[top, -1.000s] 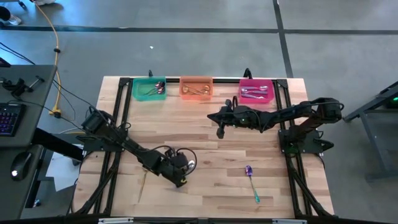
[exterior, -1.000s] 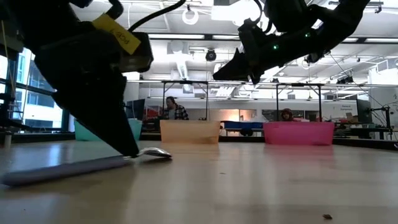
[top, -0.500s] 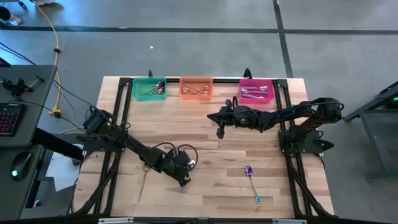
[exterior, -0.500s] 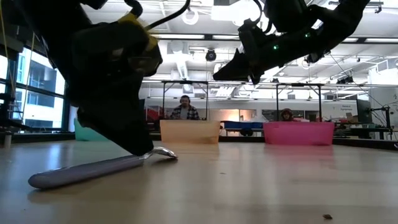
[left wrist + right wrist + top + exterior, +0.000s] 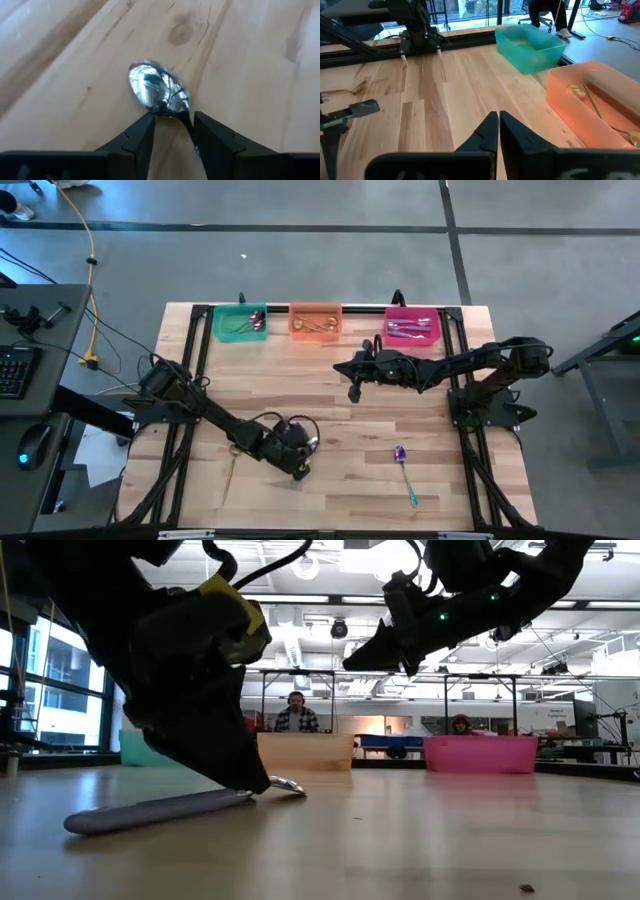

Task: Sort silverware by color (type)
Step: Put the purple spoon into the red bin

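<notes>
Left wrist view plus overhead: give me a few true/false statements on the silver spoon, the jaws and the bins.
1. The left gripper is down at the silver spoon, one jaw on each side of its neck. True.
2. The silver spoon is lifted clear of the table. False: it lies on the wood.
3. The right gripper hangs in the air with its jaws shut and empty. True.
4. The orange bin holds no silverware. False: gold pieces lie in it.
5. A purple-blue spoon with a teal handle lies loose on the table's right side. True.
</notes>
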Available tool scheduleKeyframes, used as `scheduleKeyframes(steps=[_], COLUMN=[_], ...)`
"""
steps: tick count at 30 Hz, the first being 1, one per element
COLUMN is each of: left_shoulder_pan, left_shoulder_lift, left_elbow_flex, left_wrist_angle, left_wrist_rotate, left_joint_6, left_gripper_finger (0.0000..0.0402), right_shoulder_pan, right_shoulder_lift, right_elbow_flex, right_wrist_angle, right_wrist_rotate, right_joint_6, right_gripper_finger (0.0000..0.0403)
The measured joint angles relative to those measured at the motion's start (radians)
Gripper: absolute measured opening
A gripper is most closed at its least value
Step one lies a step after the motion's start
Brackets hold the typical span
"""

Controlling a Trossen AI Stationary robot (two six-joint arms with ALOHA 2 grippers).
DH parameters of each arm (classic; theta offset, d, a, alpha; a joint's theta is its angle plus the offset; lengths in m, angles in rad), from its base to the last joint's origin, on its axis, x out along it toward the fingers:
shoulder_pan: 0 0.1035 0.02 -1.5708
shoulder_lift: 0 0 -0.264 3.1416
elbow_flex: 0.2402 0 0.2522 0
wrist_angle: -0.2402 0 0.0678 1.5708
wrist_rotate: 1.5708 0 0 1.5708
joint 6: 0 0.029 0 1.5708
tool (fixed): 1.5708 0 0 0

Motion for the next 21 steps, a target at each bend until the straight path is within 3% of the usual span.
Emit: scheduleKeyframes(steps=[4,12,17,21], left_shoulder_pan=[0.011,0.047,0.068,0.078], left_shoulder_lift=[0.0,-0.007,-0.022,-0.041], left_elbow_flex=[0.001,-0.001,-0.005,-0.066], left_wrist_angle=[-0.036,-0.075,-0.077,0.027], left_wrist_rotate=[-0.005,0.014,0.015,0.019], left_joint_6=[0.093,0.251,0.294,0.294], left_gripper_finger=[0.0109,0.0012,0.001,0.0005], right_shoulder_pan=[0.0,0.0,0.0,0.0], right_shoulder_lift=[0.0,0.0,0.0,-0.009], right_elbow_flex=[0.0,0.0,0.0,0.001], right_wrist_angle=[0.0,-0.011,-0.023,-0.092], right_wrist_rotate=[0.0,0.0,0.0,-0.008], right_joint_6=[0.0,0.0,0.0,-0.027], right_gripper_finger=[0.0,0.0,0.0,0.0])
